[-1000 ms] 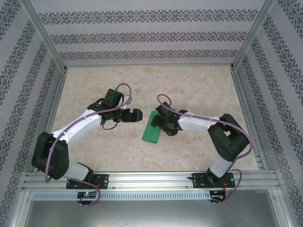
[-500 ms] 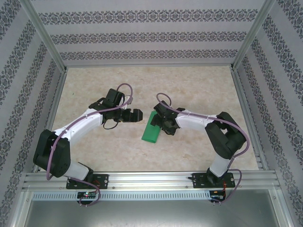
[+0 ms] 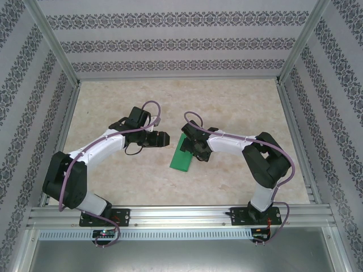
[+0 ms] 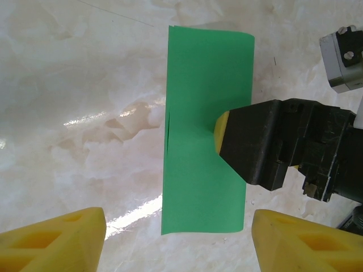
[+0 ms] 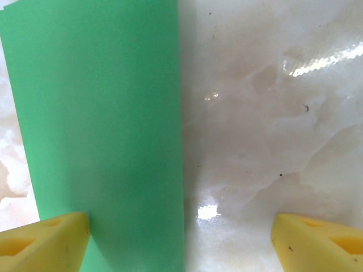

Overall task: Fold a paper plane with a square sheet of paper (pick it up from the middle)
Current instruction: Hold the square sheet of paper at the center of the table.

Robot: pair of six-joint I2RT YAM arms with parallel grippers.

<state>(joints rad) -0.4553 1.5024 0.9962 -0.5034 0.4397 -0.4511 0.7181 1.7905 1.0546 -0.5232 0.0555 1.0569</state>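
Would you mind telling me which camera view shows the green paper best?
The left wrist view: the green paper lies there as a full rectangle, all four corners visible. The top external view shows it small; the right wrist view crops it.

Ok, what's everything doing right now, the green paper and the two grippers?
square sheet of paper: folded into a narrow rectangle, lying flat on the table.
left gripper: open, hovering beside the paper, holding nothing.
right gripper: open, one finger on the paper's edge.
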